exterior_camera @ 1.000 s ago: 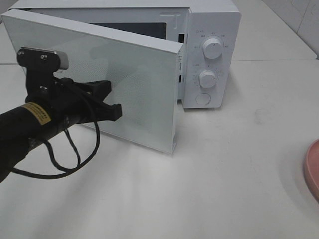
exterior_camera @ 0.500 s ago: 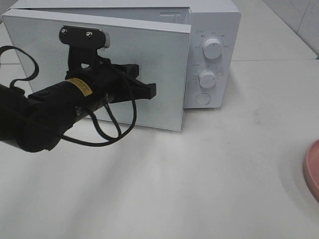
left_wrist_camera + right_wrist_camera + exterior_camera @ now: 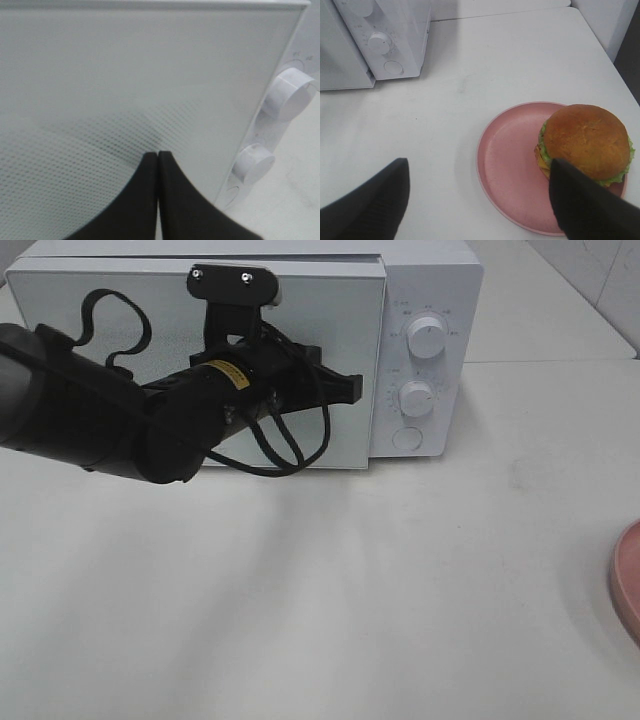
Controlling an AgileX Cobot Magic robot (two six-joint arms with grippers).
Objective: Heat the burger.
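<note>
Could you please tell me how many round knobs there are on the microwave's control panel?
2. The upper knob sits near the top of the microwave panel; the lower knob is directly below it, above a flat round button. None seems hidden.

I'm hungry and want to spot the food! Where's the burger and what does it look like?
Find the big white microwave, then look across the white table to the round pink plate. The burger sits on that plate's far side from the microwave. It is the only food: a shiny golden-brown bun with green lettuce peeking out.
</note>
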